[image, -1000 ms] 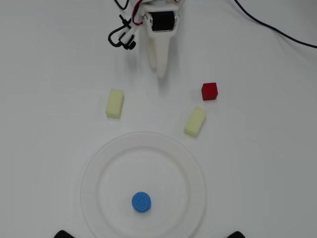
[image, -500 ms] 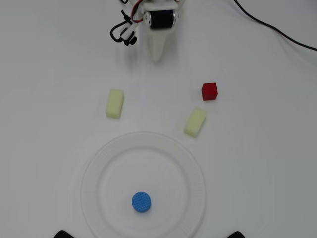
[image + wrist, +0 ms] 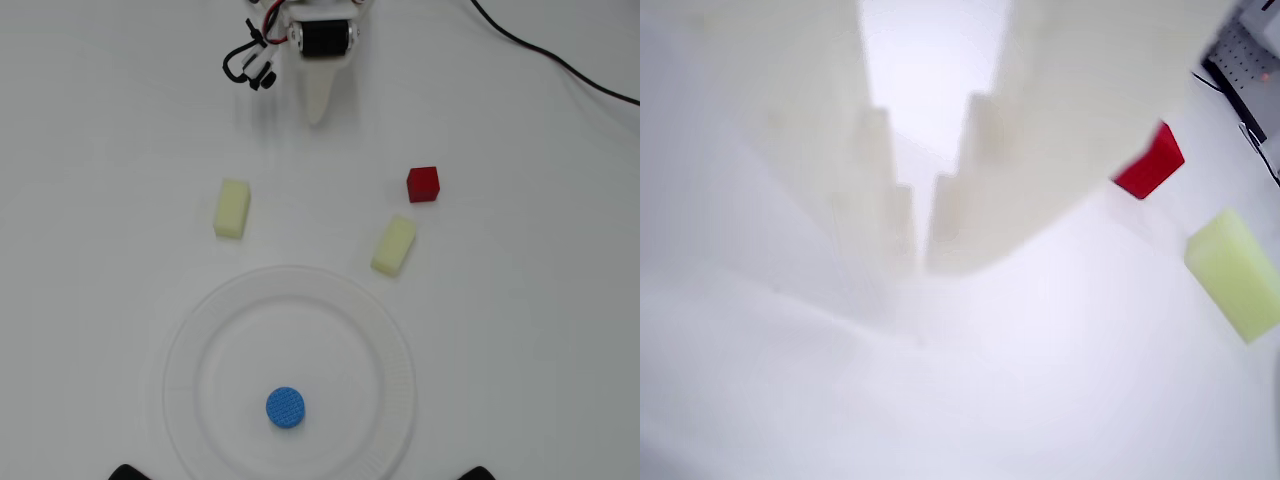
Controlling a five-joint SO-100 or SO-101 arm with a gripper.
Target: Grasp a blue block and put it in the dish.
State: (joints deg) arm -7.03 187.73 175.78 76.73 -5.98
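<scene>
White worktop [image 3: 520,330], small round blue textured block [image 3: 287,407] inside large white rimmed dish [image 3: 185,330] cut by near edge, cream gripper [image 3: 318,112] at far edge, nearly closed, empty, blurred in wrist view, red cube [image 3: 423,184] beyond.

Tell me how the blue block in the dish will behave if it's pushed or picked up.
The blue block lies flat on its round face, so it will probably slide, not roll. Its textured top suggests decent grip. The dish has a raised rim that would likely stop it.

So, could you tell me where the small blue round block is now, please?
In the overhead view, the small blue round block lies inside the large white plate, near its centre, far from the gripper.
</scene>
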